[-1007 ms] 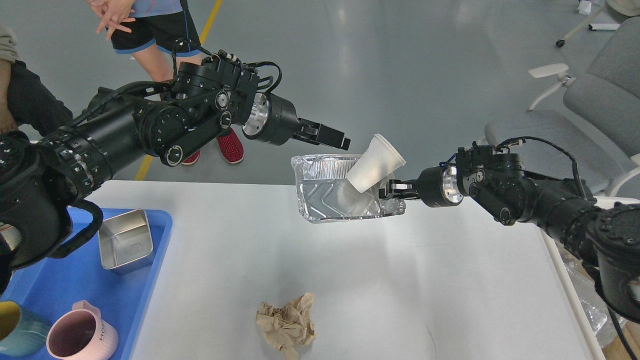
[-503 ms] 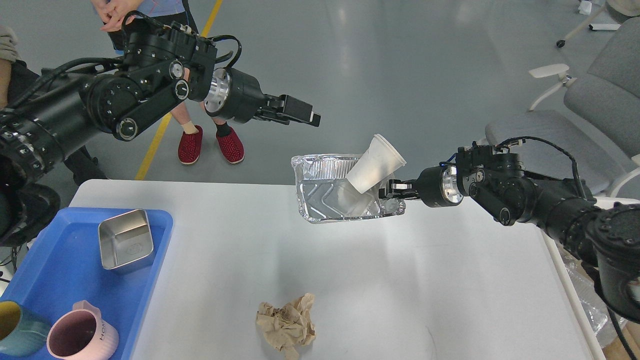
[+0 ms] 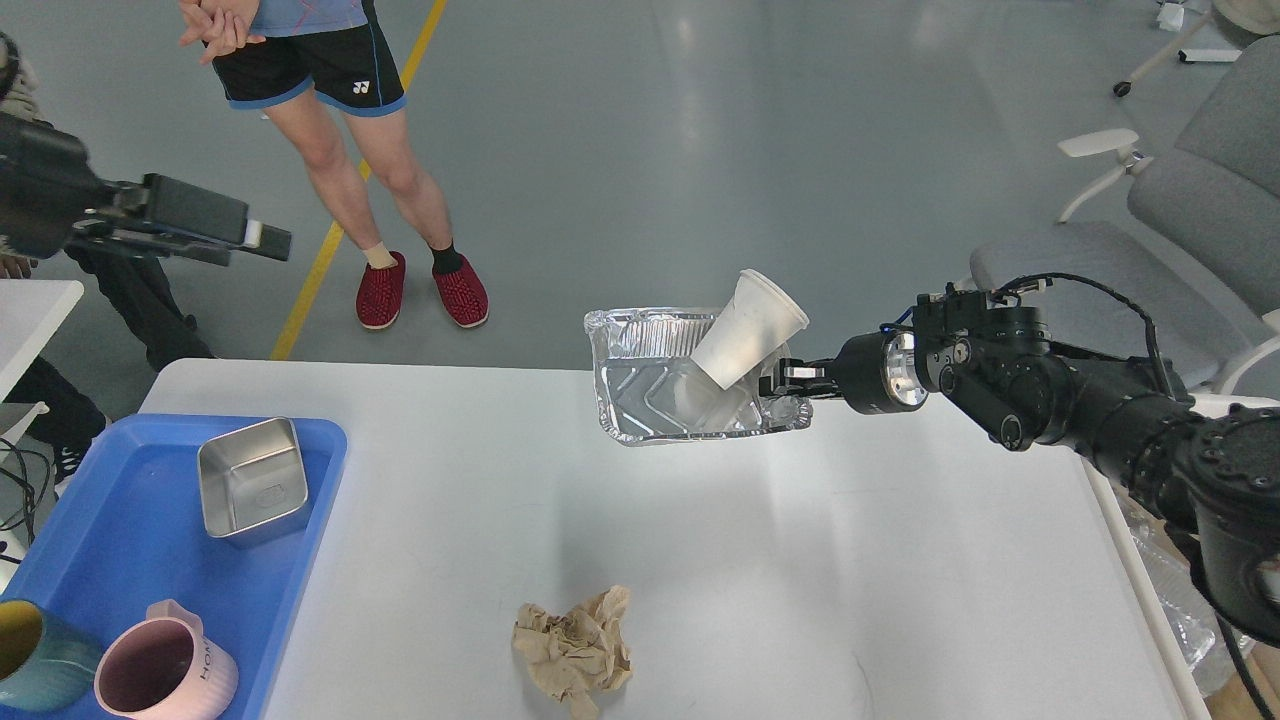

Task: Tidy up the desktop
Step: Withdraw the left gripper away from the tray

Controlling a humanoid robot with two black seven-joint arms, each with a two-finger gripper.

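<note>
The white desktop (image 3: 760,580) fills the lower view. My right gripper (image 3: 783,385) is shut on the right rim of a foil tray (image 3: 650,385) and holds it tilted above the desktop's far edge. A white plastic cup (image 3: 748,328) lies tipped inside the tray. A crumpled brown paper ball (image 3: 573,648) lies on the desktop near the front. My left gripper (image 3: 262,238) is far out at the upper left, over the floor and off the desktop. Its fingers look close together with nothing between them.
A blue tray (image 3: 300,560) at the left holds a steel square tin (image 3: 250,480), a pink mug (image 3: 165,672) and a teal mug (image 3: 35,660). A person (image 3: 330,120) stands beyond the desktop. A grey chair (image 3: 1180,240) is at the right, and a small white table corner (image 3: 35,310) at the left.
My left arm has swung away to the left and back, from beside the foil tray to the view's left edge. The right gripper, tray and cup have stayed in place.
</note>
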